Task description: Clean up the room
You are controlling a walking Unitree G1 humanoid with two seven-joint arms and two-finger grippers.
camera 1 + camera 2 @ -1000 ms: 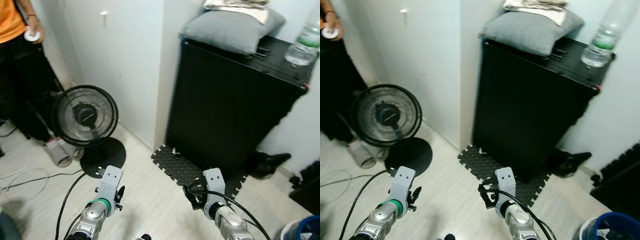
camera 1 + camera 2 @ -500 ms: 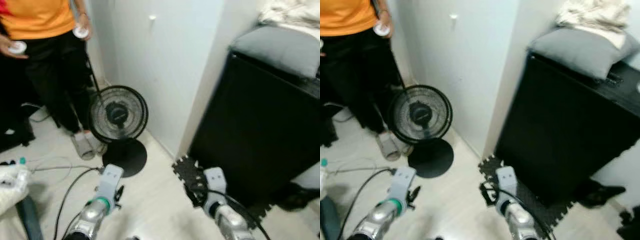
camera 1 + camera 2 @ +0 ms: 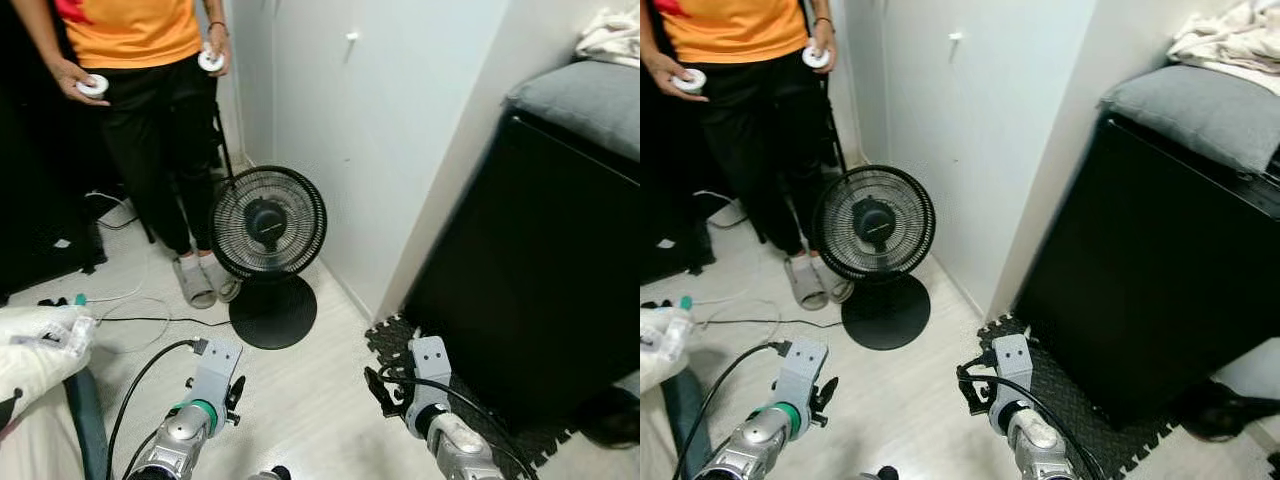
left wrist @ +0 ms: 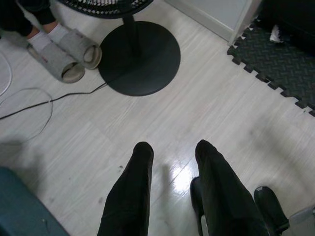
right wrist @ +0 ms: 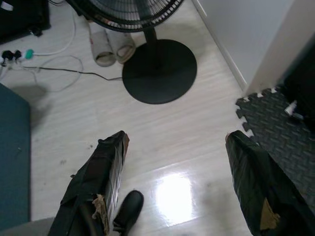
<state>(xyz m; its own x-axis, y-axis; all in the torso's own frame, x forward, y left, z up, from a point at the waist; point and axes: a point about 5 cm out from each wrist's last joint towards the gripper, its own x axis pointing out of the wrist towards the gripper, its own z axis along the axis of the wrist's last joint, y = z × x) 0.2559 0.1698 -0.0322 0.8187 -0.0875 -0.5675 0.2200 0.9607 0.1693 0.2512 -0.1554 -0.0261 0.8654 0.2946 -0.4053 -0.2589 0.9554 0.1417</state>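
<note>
The left gripper (image 4: 170, 152) hangs low over the pale plank floor (image 4: 216, 103) with its two black fingers a little apart and nothing between them; the right gripper (image 5: 179, 142) hangs beside it with its tape-wrapped fingers spread wide, likewise holding nothing. Ahead of both stands the black round-caged pedestal fan (image 3: 268, 222) on its flat disc base (image 3: 272, 311), close against the white panelled wall (image 3: 380, 120); a dark cable (image 4: 29, 105) runs from it across the floor. Just behind the fan a person in an orange top (image 3: 130, 30) stands in grey slippers (image 3: 195, 283), a small white round object in each hand. To the right is the tall black cabinet (image 3: 530, 260) carrying a grey cushion (image 3: 585, 95), set on black interlocking foam matting (image 3: 400, 345); at the left edge lies a white crumpled bundle of fabric or plastic (image 3: 35, 345).

No item has been singled out yet, so this looks like a search-and-approach stage; the loose white bundle at the left is the likeliest thing to tidy, though what it is cannot be told. Doing it well means turning toward it slowly, stepping clear of the cable and the fan base, and giving the person room; it looks soft and shapeless, so a wide opening and a low pinch should suit.
</note>
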